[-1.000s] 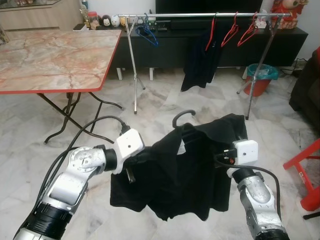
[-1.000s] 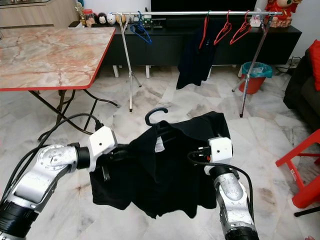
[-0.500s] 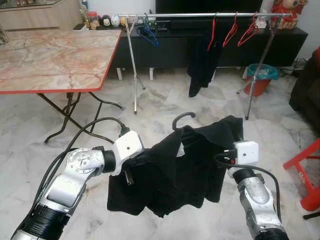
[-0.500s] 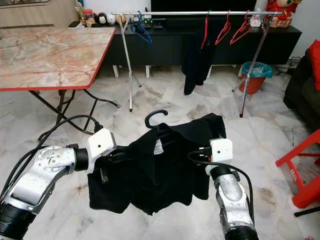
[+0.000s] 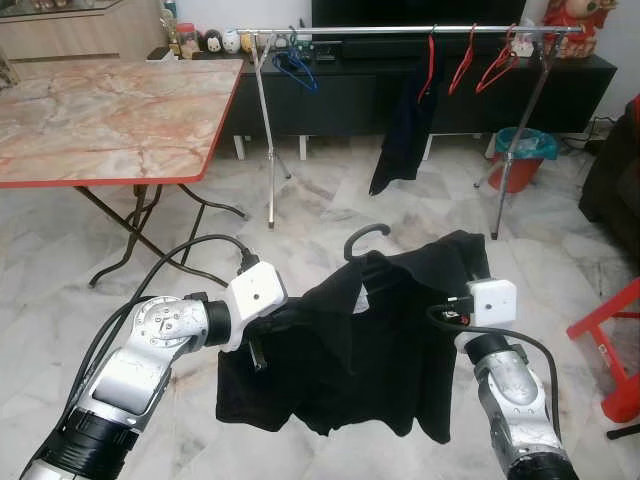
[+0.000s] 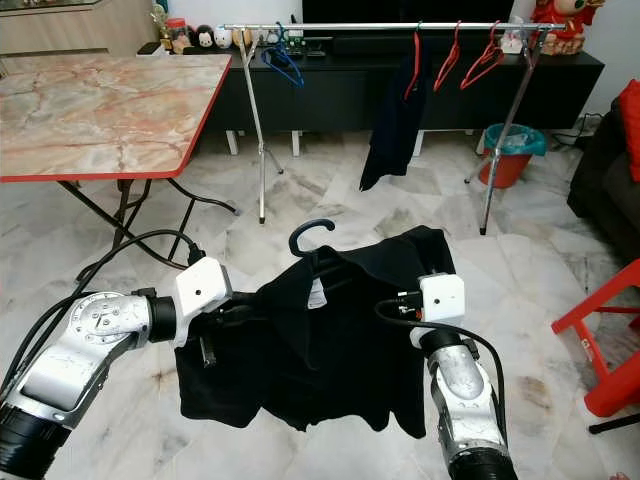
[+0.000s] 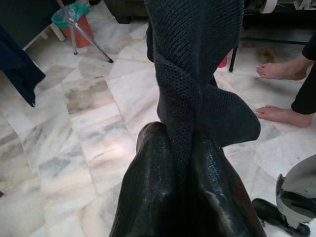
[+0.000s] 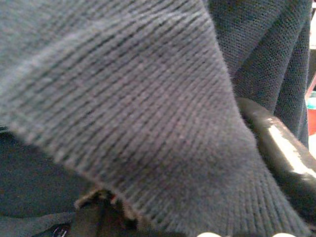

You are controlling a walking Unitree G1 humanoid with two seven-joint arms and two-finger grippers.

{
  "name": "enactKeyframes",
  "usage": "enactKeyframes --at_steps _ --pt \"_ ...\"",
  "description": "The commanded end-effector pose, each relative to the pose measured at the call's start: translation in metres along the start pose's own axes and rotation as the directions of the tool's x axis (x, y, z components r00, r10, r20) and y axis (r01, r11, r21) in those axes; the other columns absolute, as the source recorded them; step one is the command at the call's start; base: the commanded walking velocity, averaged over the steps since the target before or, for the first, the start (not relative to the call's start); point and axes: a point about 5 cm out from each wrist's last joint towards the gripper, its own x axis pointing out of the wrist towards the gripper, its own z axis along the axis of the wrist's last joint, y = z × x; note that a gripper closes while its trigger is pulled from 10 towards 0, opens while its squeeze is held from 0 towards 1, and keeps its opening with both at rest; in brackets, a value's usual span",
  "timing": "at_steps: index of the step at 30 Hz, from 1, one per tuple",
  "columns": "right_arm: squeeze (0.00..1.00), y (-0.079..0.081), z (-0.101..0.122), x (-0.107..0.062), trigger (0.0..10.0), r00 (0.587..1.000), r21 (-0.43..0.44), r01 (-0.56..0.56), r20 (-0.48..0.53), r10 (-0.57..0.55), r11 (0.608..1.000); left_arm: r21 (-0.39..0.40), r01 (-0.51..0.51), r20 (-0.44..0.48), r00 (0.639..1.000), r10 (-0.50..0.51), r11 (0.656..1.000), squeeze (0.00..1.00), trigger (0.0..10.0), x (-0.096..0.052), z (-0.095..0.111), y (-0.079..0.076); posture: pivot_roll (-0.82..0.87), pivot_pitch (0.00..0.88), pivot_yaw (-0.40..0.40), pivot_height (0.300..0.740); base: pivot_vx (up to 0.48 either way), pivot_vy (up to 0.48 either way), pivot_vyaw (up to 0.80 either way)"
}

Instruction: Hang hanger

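Left eye view had the pale marble floor (image 5: 330, 205) spread wide, with the long marble-topped, red-edged folding table (image 5: 110, 115) off at ten o'clock. Across twelve o'clock ran the silver metal clothes rail (image 5: 400, 30), carrying a dark hanging garment (image 5: 405, 125), red wire hangers (image 5: 478, 62) and a blue hanger (image 5: 297, 70). A red plastic bin with a green liner (image 5: 520, 158) stood at two o'clock by the rail's leg.

Dead centre, the black knit shirt (image 5: 360, 350) draped on the black plastic hanger (image 5: 366, 240), hook standing upright above the collar, was held up between both arms, well short of the rail. Left gripper (image 7: 180, 163) was clamped tight on a fold of the knit cloth at the nine o'clock shoulder. Right gripper (image 5: 455, 300) was buried in fabric at three o'clock; whether its fingers gripped could not be told. Left wrist view caught a person's bare feet (image 7: 281, 71) on the tiles.
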Motion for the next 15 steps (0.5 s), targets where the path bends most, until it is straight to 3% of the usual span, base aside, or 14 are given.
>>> enactKeyframes --at_steps 1,15 --pt "0.00 -0.0011 0.0021 0.0018 0.0 1.000 0.001 0.011 0.012 -0.011 1.000 0.026 0.007 0.028 1.000 -0.008 1.000 0.00 10.0 -0.0025 0.0089 0.0001 0.05 0.000 0.025 0.740 0.000 0.000 0.00" --pt "0.00 0.0014 0.0011 0.0031 0.0 1.000 0.006 0.014 0.008 -0.014 1.000 0.021 0.004 0.017 1.000 -0.004 1.000 0.00 10.0 -0.0039 0.0079 0.0003 0.05 0.000 0.029 0.740 0.000 0.000 0.00"
